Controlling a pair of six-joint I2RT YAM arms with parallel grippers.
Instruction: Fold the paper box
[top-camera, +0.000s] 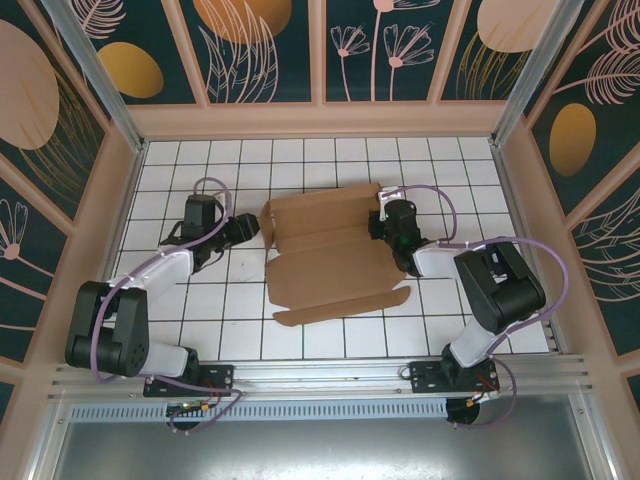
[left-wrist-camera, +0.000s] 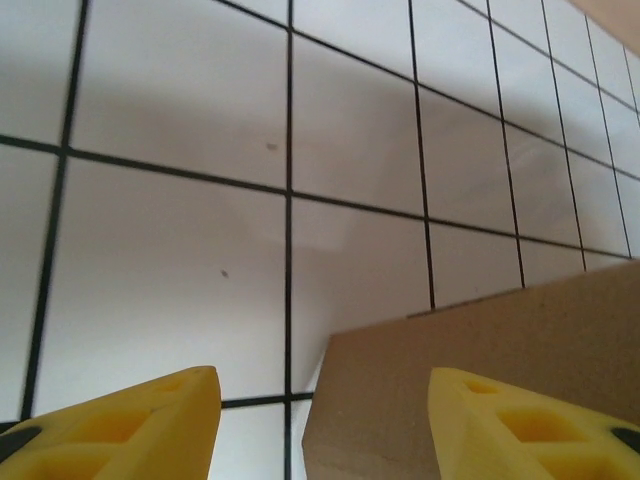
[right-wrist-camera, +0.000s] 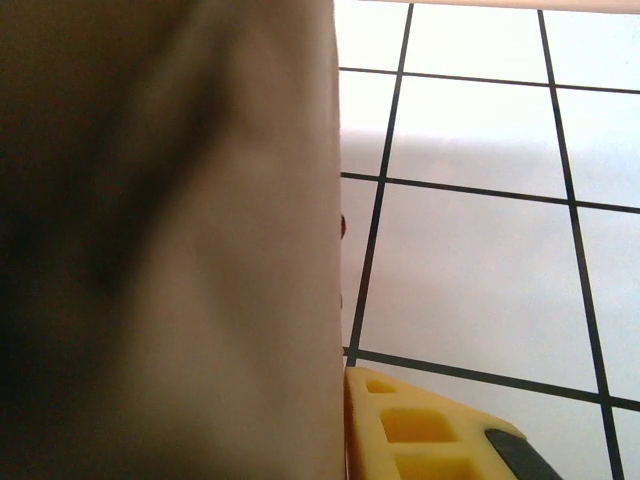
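The paper box (top-camera: 330, 255) lies in the middle of the tiled floor as a brown die-cut cardboard sheet, mostly flat, with flaps at its sides. My left gripper (top-camera: 252, 230) sits at the sheet's left edge. In the left wrist view it (left-wrist-camera: 320, 385) stands open, and a corner of the cardboard (left-wrist-camera: 480, 370) reaches in between its yellow fingers (left-wrist-camera: 150, 425). My right gripper (top-camera: 383, 222) is at the sheet's far right flap. In the right wrist view that raised flap (right-wrist-camera: 200, 250) stands close up, with one yellow finger (right-wrist-camera: 420, 430) pressed flat against it and the other hidden behind it.
White tiles with black lines (top-camera: 200, 320) cover the floor. Low beige walls (top-camera: 320, 120) enclose it at the back and both sides, and a metal rail (top-camera: 320, 375) runs along the near edge by the arm bases.
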